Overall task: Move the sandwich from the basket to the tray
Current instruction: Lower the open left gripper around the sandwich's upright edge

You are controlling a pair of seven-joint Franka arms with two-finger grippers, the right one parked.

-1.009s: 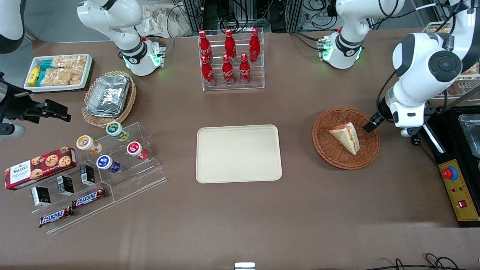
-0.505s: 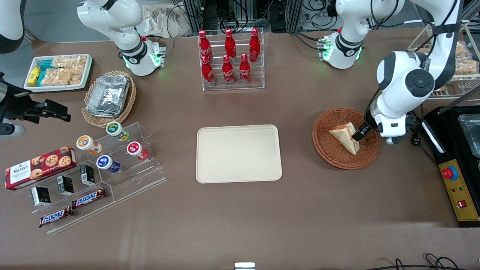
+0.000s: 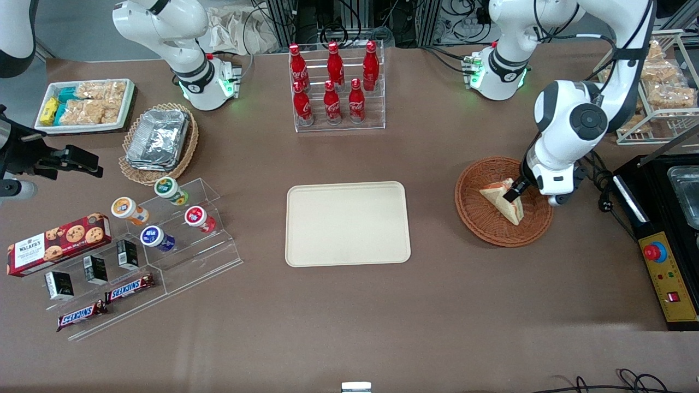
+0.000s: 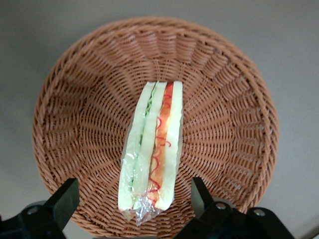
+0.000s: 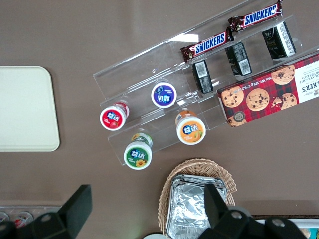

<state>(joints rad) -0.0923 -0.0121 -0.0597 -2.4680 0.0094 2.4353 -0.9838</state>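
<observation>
The sandwich (image 3: 502,201), a plastic-wrapped wedge of pale bread with red, orange and green filling, lies in the round reddish-brown wicker basket (image 3: 480,218). In the left wrist view the sandwich (image 4: 152,149) lies lengthwise in the basket (image 4: 75,109). My left gripper (image 3: 517,192) hovers over the basket, just above the sandwich's filling edge. It is open, with one black finger (image 4: 62,201) on each side of the sandwich's end (image 4: 133,211), not touching it. The cream-beige tray (image 3: 348,224) lies flat toward the parked arm's end from the basket.
A rack of red cola bottles (image 3: 334,84) stands farther from the front camera than the tray. A black control box with a red button (image 3: 663,267) sits beside the basket at the working arm's end. Snack displays (image 3: 136,240) and a foil-container basket (image 3: 158,139) lie toward the parked arm's end.
My left gripper has moved down over the basket, ending above the sandwich. The sandwich has not moved.
</observation>
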